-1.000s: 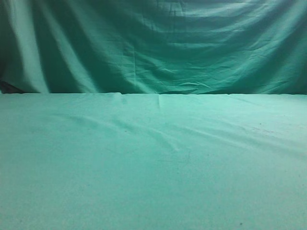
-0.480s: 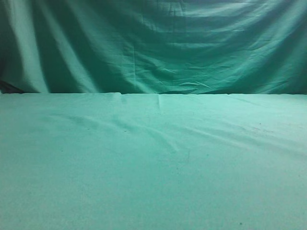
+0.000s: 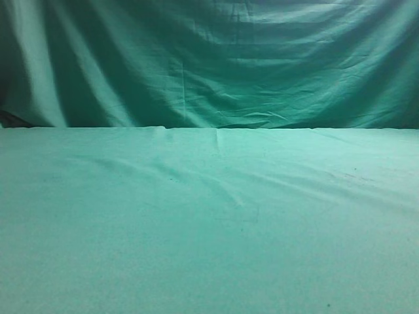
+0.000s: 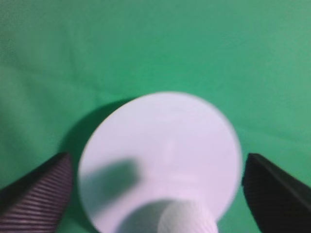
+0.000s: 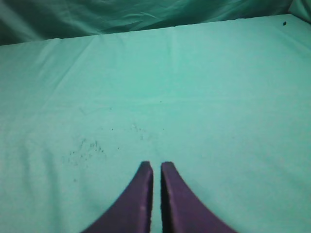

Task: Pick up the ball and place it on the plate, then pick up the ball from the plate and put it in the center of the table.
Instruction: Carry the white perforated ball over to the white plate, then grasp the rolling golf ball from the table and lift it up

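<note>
In the left wrist view the white golf ball (image 4: pixel 187 218) shows at the bottom edge, over the near rim of a round white plate (image 4: pixel 165 131) that lies on the green table (image 4: pixel 146 43). I cannot tell whether the ball rests on the plate. My left gripper (image 4: pixel 158 158) is open wide, its two black fingers far apart on either side of the plate and touching neither it nor the ball. My right gripper (image 5: pixel 156 165) is shut and empty over bare green cloth. The exterior view shows no ball, plate or gripper.
The exterior view shows only the wrinkled green table (image 3: pixel 209 222) and the draped darker green backdrop (image 3: pixel 209 65) behind it. The right wrist view shows small dark specks (image 5: pixel 87 148) on the cloth and the table's far edge.
</note>
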